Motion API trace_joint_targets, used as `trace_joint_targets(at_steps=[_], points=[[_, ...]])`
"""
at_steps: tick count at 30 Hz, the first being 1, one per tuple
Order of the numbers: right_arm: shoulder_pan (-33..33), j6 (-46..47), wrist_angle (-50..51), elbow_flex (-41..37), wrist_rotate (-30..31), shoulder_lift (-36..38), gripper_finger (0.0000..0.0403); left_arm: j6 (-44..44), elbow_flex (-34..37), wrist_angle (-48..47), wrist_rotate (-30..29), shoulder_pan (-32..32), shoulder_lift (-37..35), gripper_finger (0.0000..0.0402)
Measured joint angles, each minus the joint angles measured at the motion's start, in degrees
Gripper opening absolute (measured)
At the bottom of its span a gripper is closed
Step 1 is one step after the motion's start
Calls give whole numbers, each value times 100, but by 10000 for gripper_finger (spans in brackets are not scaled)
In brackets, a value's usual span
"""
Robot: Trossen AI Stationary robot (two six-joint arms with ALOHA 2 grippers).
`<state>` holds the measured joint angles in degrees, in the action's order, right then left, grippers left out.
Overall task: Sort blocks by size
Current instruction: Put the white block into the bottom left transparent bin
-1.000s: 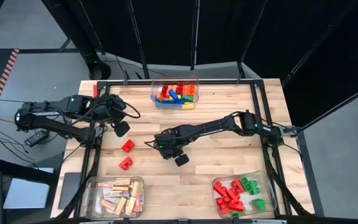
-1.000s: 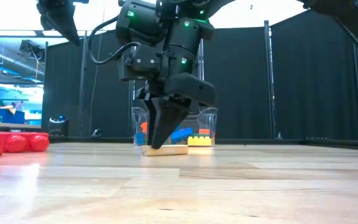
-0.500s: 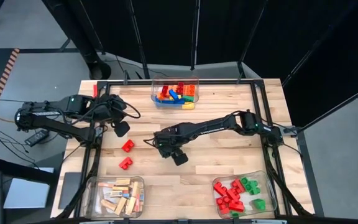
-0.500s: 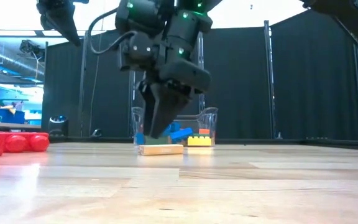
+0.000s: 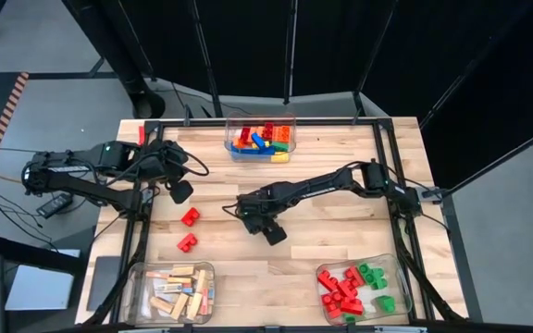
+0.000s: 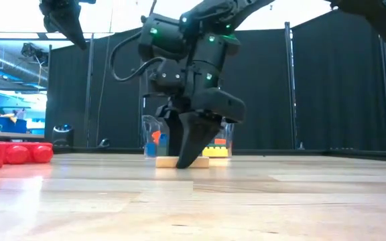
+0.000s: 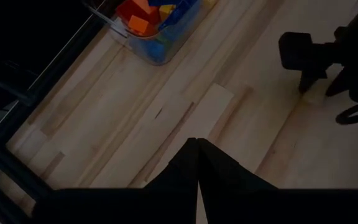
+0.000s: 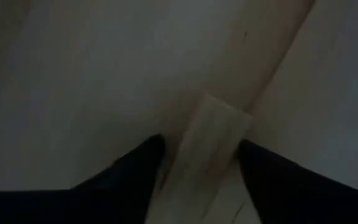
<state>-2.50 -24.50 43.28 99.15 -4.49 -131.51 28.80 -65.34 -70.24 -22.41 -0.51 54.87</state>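
Pale wooden tabletop fills the high view; at left the left gripper waits, fingers together, above two red bricks; at centre the right gripper has widened and shifted right, fingers now straddling the wooden bar on the table, suggesting a pickup; contact stays hidden.

Black curtains hang behind the pale wooden bench. Left of the curtains, a bright room shows. Grey floor surrounds the bench.
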Motion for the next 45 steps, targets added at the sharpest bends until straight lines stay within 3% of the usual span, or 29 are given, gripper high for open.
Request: trace_joint_targets(at_steps=[5, 11, 14, 17, 21, 25, 28, 32, 37, 41, 45], points=[[-78, 75, 6, -40, 240, -6, 112, 0, 0, 2, -2, 0, 0, 13], [-184, 717, -89, 101, 465, 2, 115, 0, 0, -3, -2, 0, 0, 13], [-292, 822, -24, 514, 474, -8, 115, 0, 0, -22, -2, -2, 0, 13], [-438, 984, -582, 1179, 375, 76, 115, -5, 0, -20, -6, 0, 0, 13], [-658, 1288, -1838, 2002, -62, 136, 115, -75, 0, -22, -53, -2, 0, 13], [-872, 1019, -3169, 2074, -227, 112, 115, -98, 0, -50, -66, 0, 0, 13], [-915, 938, -3404, 2080, -839, 53, 115, -114, 0, -48, -67, -2, 0, 13], [-852, 1547, -4201, 2078, -1890, -387, 115, -116, 0, -50, -69, -2, 0, 13], [-914, 2765, -5611, 2079, -2542, -930, 115, 1, 3, -10, -56, -2, 3, 13], [-925, 3668, -6079, 2079, -2688, -1211, 115, 11, 4, -56, 82, -6, 2, 13], [-905, 3749, -6004, 2079, -2457, -1202, 115, 3, 4, -102, 151, -18, 2, 13]])
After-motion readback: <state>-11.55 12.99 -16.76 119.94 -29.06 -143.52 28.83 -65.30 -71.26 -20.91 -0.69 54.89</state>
